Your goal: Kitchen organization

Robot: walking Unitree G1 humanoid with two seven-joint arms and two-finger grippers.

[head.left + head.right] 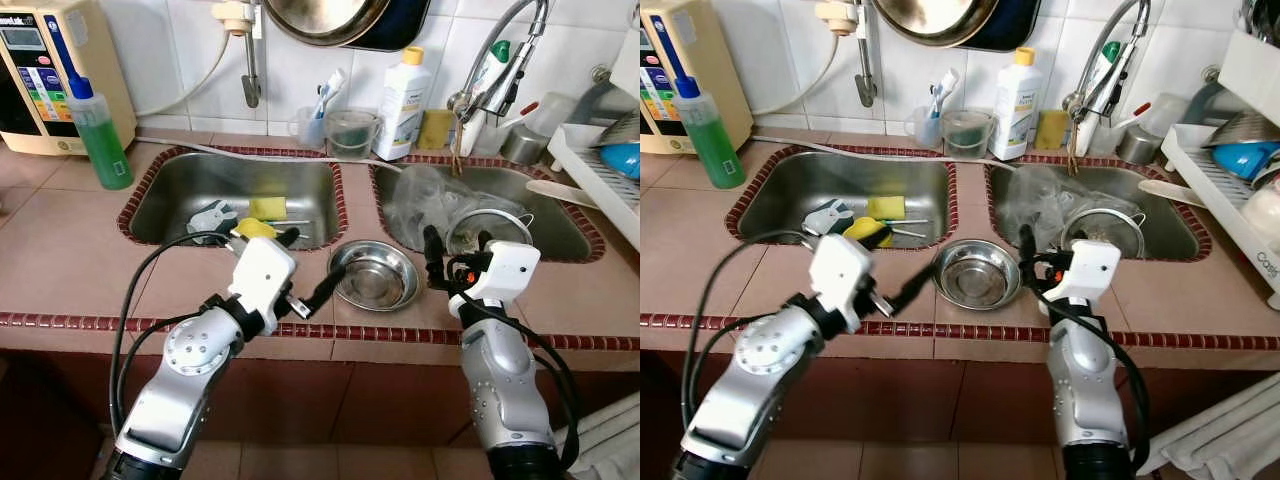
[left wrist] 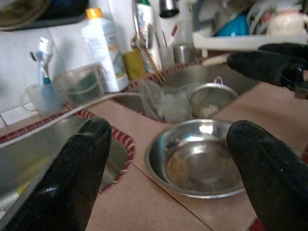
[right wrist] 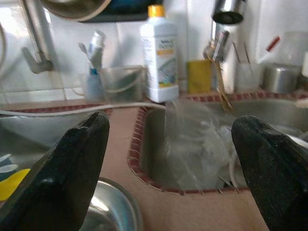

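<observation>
Small round stainless steel bowl (image 1: 374, 275) on tiled bench (image 1: 60, 240) between two sinks. Likely light, rigid, slippery; pinch thin rim. Left hand (image 2: 168, 159) released, aimed at bowl; right hand (image 3: 168, 159) released, just beside.

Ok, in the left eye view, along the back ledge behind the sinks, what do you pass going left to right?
Green soap bottle → toothbrush cup → clear plastic container → white bottle with yellow cap → yellow sponge → faucet → metal cup → dish rack.

L pincer (image 1: 305, 270) & R pincer (image 1: 433, 256): both fingers spread, arms raised fwd.
</observation>
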